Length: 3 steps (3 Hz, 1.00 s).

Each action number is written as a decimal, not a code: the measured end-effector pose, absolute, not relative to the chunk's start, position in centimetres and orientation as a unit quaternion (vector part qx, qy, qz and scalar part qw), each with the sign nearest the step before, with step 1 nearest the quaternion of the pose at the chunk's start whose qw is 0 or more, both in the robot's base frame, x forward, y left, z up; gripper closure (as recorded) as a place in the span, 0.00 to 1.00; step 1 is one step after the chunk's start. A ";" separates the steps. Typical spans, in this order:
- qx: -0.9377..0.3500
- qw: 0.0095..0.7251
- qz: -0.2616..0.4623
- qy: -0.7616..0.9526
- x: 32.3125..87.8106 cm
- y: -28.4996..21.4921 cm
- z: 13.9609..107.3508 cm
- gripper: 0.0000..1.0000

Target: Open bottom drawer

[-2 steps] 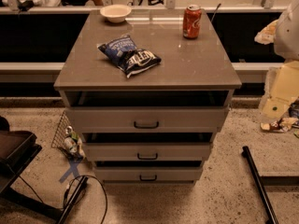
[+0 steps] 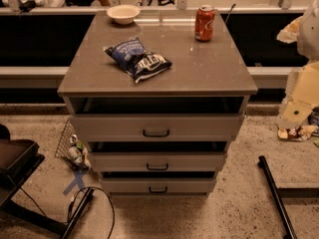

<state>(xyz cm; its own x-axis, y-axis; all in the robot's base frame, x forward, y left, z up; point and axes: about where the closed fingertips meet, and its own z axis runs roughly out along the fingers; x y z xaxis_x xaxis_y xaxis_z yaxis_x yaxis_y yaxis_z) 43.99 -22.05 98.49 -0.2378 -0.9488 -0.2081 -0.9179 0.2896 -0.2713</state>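
Observation:
The grey cabinet (image 2: 154,63) stands in the middle with three drawers. The bottom drawer (image 2: 129,185) is the lowest, with a low grey front and a small black bar handle (image 2: 158,189); a thin dark gap shows above its front. The middle drawer (image 2: 124,162) and the taller top drawer (image 2: 114,127) sit above it, each front standing further out than the one below. My pale arm hangs at the right edge, and my gripper (image 2: 293,117) is well to the right of the cabinet, well above the level of its top and touching nothing.
On the cabinet top lie a blue chip bag (image 2: 137,59), a red soda can (image 2: 204,23) and a white bowl (image 2: 123,13). A wire basket of trash (image 2: 72,146) stands at the cabinet's left foot. A black pole (image 2: 276,195) lies on the floor at the right, and cables (image 2: 87,203) at the left.

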 end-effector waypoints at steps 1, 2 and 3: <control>-0.579 0.185 -0.042 0.793 43.2 -21.3 98.1 0.00; -0.559 0.201 -0.017 0.804 42.3 -20.3 92.6 0.00; -0.558 0.191 0.017 0.807 42.2 -17.7 81.2 0.00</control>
<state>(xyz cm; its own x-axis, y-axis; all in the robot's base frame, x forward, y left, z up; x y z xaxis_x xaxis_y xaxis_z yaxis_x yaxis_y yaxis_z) 42.22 -17.71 81.25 -0.3041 -0.8945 -0.3276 -0.9076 0.3766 -0.1859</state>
